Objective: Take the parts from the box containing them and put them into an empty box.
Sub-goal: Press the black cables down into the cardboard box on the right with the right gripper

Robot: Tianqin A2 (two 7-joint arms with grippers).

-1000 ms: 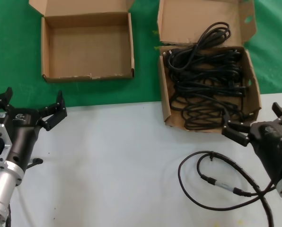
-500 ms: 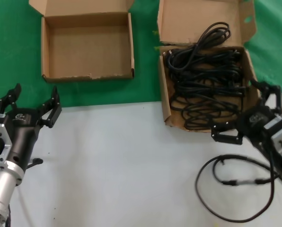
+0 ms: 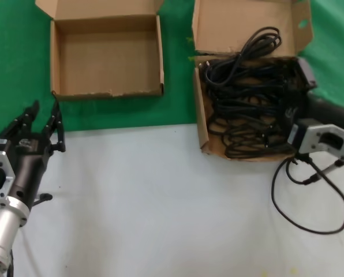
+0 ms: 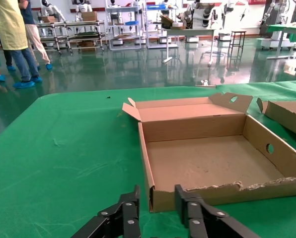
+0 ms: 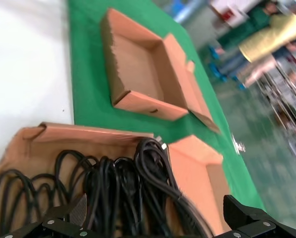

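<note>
Over parts (image 3: 247, 104) in box containing them (image 3: 250, 26): right gripper (image 5: 153, 225), jaws wide.

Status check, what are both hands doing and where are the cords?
Right hand open, over the cord carton. Left hand closing, near the empty carton. Power cords all in their carton. Nothing in the way.

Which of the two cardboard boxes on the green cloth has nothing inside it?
The smaller, shallow box on the robot's left: its brown floor is bare. The deeper box on the right is packed with black power cords.
</note>
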